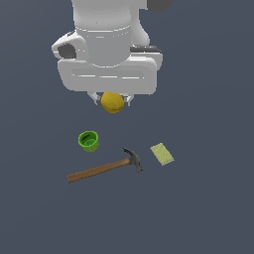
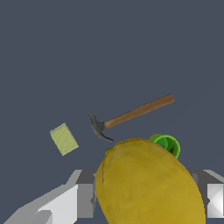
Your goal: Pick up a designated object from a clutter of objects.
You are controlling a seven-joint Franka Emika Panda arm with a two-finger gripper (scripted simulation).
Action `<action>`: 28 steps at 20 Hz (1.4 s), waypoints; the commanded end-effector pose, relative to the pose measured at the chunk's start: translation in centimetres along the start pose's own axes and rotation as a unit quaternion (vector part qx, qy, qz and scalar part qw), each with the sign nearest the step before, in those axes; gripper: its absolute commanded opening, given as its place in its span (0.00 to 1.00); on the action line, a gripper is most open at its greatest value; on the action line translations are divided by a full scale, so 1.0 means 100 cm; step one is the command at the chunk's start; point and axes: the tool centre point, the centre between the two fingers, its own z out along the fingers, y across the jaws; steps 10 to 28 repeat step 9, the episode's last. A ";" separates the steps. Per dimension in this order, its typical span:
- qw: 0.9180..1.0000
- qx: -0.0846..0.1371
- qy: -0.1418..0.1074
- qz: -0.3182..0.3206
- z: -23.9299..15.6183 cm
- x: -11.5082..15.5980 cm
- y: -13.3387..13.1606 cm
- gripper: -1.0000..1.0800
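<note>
Since my gripper [image 1: 113,101] is clenched on the lemon [image 1: 112,102], seemingly lifted clear, well beyond the cup [image 1: 89,141] and hammer [image 1: 105,167], the pick looks essentially done.

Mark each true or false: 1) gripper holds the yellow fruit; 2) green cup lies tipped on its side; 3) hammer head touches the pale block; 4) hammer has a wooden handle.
1) True: the gripper is shut on the yellow fruit, lifted off the surface.
2) False: the green cup stands upright, mouth up.
3) False: the hammer head is apart from the pale block.
4) True.
</note>
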 end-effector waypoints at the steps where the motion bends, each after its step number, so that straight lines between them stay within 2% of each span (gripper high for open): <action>1: 1.000 0.000 0.000 0.000 -0.007 0.004 0.003 0.00; 28: 1.000 0.000 0.000 0.000 -0.015 0.010 0.006 0.00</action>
